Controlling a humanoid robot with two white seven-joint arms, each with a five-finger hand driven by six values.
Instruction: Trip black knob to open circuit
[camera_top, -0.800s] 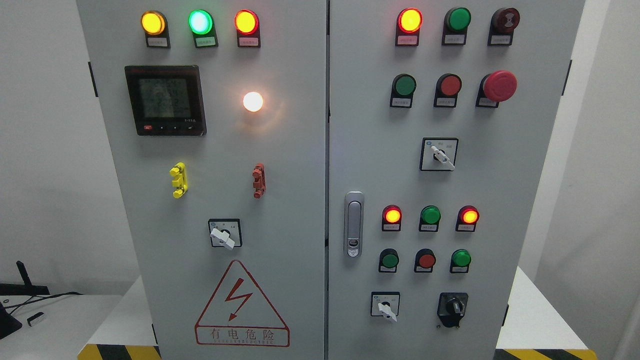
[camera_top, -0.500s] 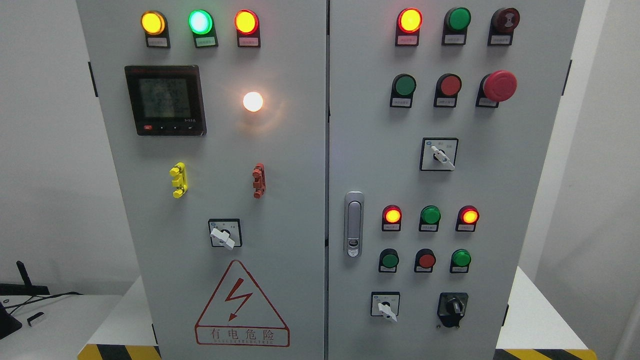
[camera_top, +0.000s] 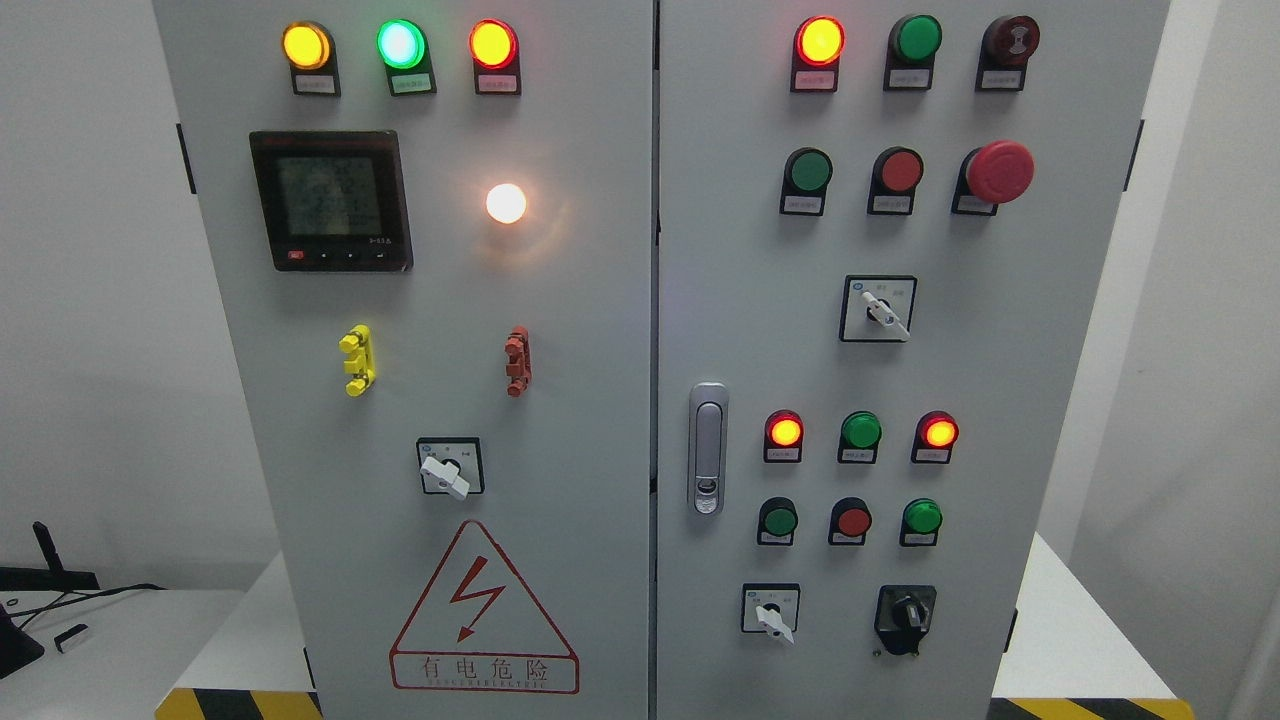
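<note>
The black knob (camera_top: 905, 612) sits at the lower right corner of the cabinet's (camera_top: 600, 330) right door, beside a white-handled selector (camera_top: 771, 612) and below a green button (camera_top: 921, 518). Its grip stands roughly upright. Neither robot hand is in view, so their state cannot be told. Several lamps are lit.

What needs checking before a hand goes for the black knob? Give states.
1. Black knob in view, lower right of right door: ok.
2. Front of knob unobstructed: ok.
3. Hands in view: not ok, neither shows.
4. Knob's current position: cannot tell, no readable marks.
5. Neighbours spaced from knob: white selector to its left, green button above: ok.
6. Panel live: red lamps lit: ok.
</note>
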